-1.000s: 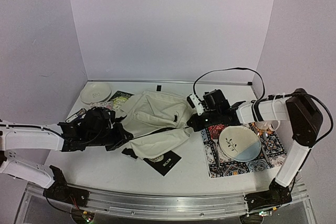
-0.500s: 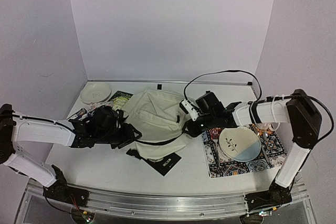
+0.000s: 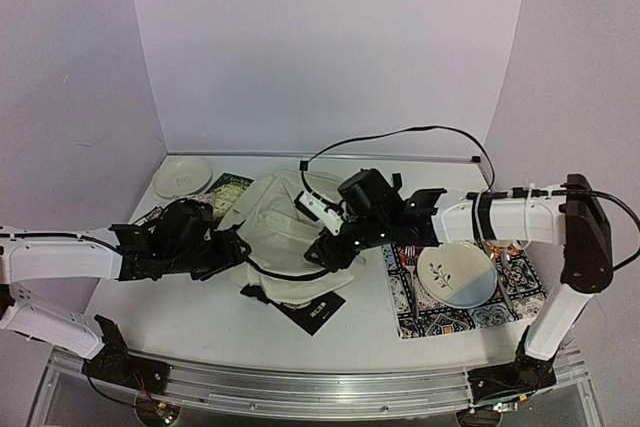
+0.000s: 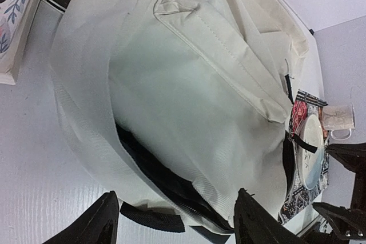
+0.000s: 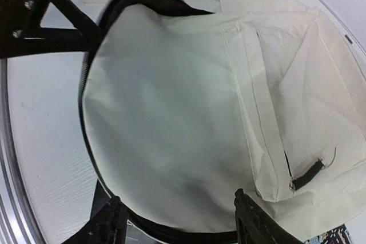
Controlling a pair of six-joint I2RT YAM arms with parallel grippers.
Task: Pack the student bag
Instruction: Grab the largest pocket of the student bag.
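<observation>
The student bag (image 3: 282, 215) is a cream backpack lying flat in the middle of the table, with its dark-lined opening (image 4: 166, 181) gaping toward the near-left side. My left gripper (image 3: 233, 247) sits at the bag's left edge. In the left wrist view my left gripper (image 4: 176, 212) is open, its fingers apart on either side of the bag's rim and a black strap end (image 4: 150, 219). My right gripper (image 3: 327, 247) is over the bag's right side. In the right wrist view my right gripper (image 5: 177, 212) is open, and the bag (image 5: 171, 95) bulges between its fingers without being pinched.
A white plate (image 3: 182, 176) and books (image 3: 232, 187) lie at the back left. A black booklet (image 3: 312, 310) lies in front of the bag. On the right, a patterned mat (image 3: 505, 299) carries a leaf-print plate (image 3: 456, 274) and a mug (image 4: 340, 121).
Both grippers have gone from shut to open and let go of the bag. The right arm has moved left over the bag, which still lies spread out in about the same place.
</observation>
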